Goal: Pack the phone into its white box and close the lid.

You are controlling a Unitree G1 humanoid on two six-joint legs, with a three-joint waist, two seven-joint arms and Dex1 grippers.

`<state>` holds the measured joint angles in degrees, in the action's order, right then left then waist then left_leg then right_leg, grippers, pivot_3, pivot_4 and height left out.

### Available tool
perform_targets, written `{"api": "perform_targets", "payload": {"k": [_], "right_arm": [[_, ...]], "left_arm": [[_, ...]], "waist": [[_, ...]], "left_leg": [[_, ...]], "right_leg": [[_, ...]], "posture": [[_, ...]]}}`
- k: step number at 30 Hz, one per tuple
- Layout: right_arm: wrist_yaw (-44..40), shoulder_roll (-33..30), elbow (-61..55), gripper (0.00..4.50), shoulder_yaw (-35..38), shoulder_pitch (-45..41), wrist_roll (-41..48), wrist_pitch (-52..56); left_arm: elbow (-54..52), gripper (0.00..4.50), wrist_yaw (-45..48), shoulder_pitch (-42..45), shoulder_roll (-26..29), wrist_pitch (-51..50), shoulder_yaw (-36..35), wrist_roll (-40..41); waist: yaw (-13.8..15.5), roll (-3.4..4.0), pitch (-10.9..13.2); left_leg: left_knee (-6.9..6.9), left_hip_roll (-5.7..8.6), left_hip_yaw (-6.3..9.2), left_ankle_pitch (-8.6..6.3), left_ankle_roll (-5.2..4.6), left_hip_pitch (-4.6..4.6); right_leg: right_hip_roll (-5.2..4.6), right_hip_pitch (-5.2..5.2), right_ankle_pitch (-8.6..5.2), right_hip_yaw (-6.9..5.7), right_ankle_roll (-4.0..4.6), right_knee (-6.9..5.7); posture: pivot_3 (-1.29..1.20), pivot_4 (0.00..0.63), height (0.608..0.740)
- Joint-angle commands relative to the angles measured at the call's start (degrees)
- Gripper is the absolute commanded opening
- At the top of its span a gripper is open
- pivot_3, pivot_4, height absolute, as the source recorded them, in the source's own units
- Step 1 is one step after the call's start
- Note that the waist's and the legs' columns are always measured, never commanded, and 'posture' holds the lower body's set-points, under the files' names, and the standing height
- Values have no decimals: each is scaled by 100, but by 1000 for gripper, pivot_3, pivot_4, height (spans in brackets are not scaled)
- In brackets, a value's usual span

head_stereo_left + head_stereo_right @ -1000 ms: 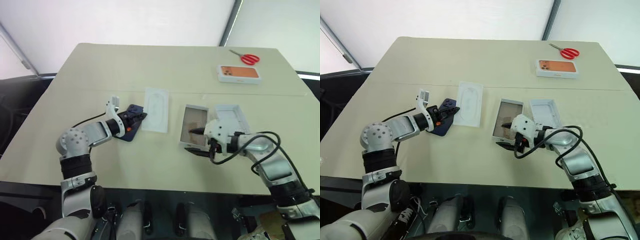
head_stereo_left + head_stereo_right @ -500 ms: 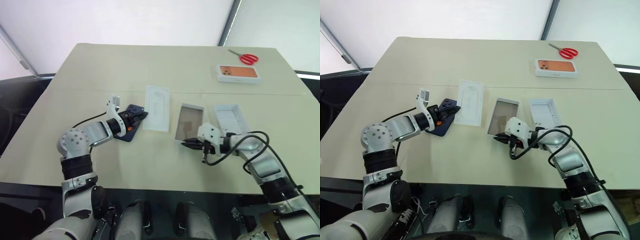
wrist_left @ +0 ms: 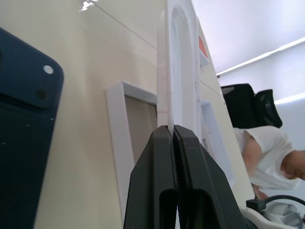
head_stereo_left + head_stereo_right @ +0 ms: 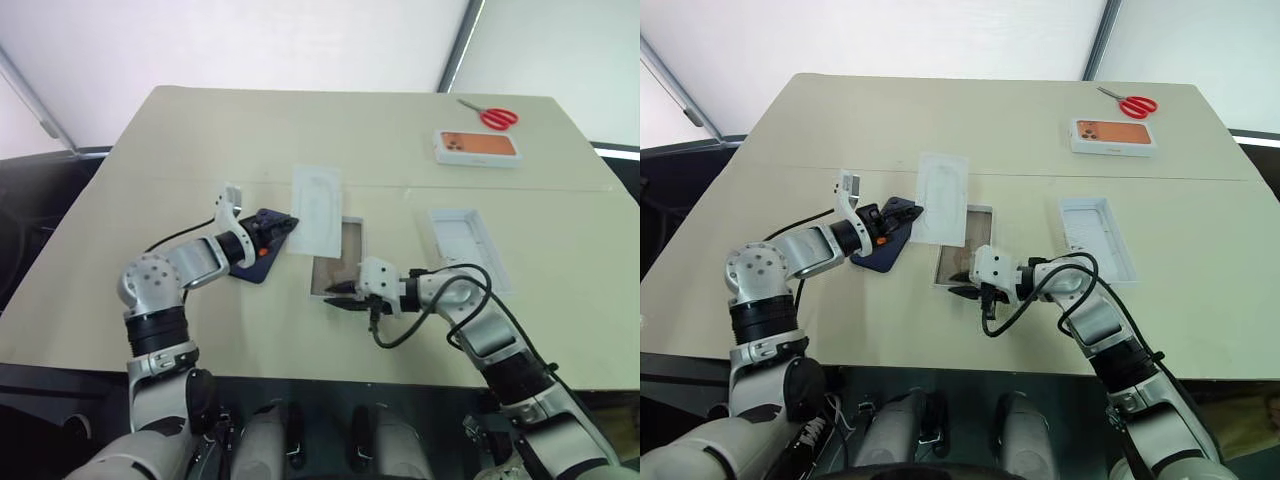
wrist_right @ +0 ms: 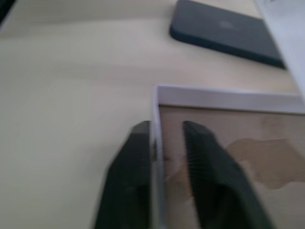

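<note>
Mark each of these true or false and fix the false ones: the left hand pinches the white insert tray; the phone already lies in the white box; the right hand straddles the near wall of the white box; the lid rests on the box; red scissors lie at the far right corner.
1. The left hand pinches the insert tray. True.
2. The phone already lies in the white box. False: it lies on the table, to the left of the box.
3. The right hand straddles the box's near wall. True.
4. The lid rests on the box. False: it lies apart, inside up, to the right of it.
5. Red scissors lie at the far right corner. True.
</note>
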<state>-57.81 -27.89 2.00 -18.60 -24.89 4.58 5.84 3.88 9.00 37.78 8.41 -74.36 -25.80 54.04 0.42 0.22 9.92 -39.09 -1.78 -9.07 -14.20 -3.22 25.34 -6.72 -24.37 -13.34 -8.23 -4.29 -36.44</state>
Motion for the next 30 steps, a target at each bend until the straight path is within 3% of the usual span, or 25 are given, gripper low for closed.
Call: {"api": "perform_targets", "payload": {"k": [1,6,10,15,26,29,30], "right_arm": [[-98,-278,-371,2907,481,-60,296,162],[-681,-1094,-795,2907,1460,282,1304,708],[-736,-1537,-370,2907,1873,494,1172,291],[-517,-1479,-48,2907,1924,299,1074,89],[-365,-1288,231,2907,1736,208,819,-279],[-341,-1241,286,2974,1719,157,791,-316],[-334,-1226,289,2974,1712,140,786,-316]], "left_arm": [[-395,0,-28,-85,7,-54,74,173],[-561,0,-227,-257,-59,-292,23,328],[-528,0,-494,-328,-407,-394,-59,465],[-525,0,-1012,-532,-901,-677,-155,616],[-774,0,-1429,-592,-1036,-840,-278,963],[-791,900,-1547,-618,-1045,-892,-270,1042],[-789,1408,-1552,-624,-1050,-899,-263,1071]], "waist": [[6,0,0],[23,-4,2],[28,-8,3],[8,-10,4],[36,-16,8],[24,-16,8],[22,-16,8]], "left_leg": [[0,0,0,0,0,0],[-1,2,2,0,-1,1],[-1,0,3,-1,-2,-1],[-1,-2,2,-2,-3,-1],[-2,1,2,-1,-3,1],[-2,-1,2,-1,-3,1],[-2,-2,3,-1,-2,0]], "right_leg": [[0,0,0,0,0,0],[-3,1,0,1,0,1],[-3,2,0,0,1,2],[-4,2,0,1,0,3],[-4,2,0,1,0,3],[-4,2,0,1,0,3],[-4,2,0,1,0,3]], "posture": [[0,150,738],[0,150,738],[0,150,738],[0,150,738],[0,150,738],[0,150,738],[0,150,738]]}}
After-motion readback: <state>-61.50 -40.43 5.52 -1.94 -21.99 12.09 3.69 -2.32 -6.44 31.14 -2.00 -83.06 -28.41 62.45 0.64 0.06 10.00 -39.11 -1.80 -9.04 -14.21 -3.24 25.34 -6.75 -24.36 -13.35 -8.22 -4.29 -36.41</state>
